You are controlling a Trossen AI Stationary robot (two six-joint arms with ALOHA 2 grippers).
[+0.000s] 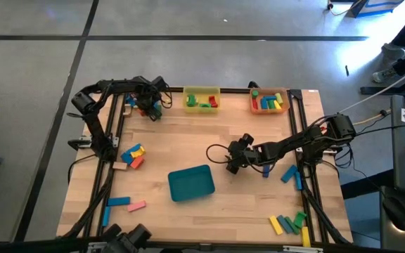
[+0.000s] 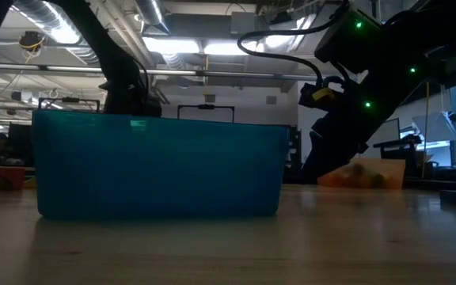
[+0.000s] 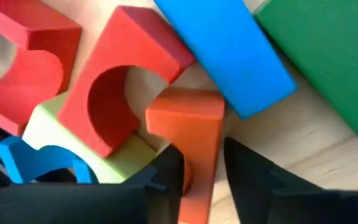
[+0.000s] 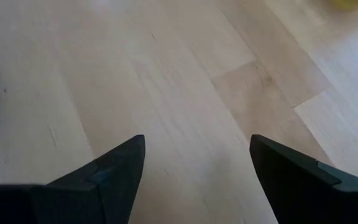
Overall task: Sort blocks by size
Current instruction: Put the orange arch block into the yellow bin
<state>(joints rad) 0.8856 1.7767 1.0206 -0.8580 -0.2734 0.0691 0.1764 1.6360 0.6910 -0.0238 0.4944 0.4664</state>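
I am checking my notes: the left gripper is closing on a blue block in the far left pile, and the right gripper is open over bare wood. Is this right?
Not quite. The block between the left gripper's fingers is orange, not blue, as the left wrist view shows. The right gripper is indeed open over bare wood.

In the low view, the teal tray (image 2: 161, 165) fills centre frame, hiding most of the bench (image 2: 370, 237) behind it. In the left wrist view, the orange block (image 3: 194, 143) runs off the lower edge between dark fingers (image 3: 160, 180).

My left gripper (image 3: 201, 177): low at the table's far-left corner, fingers pinching an orange block (image 3: 188, 134) | my right gripper (image 4: 194, 171): mid-table toward right edge, fingers spread, empty
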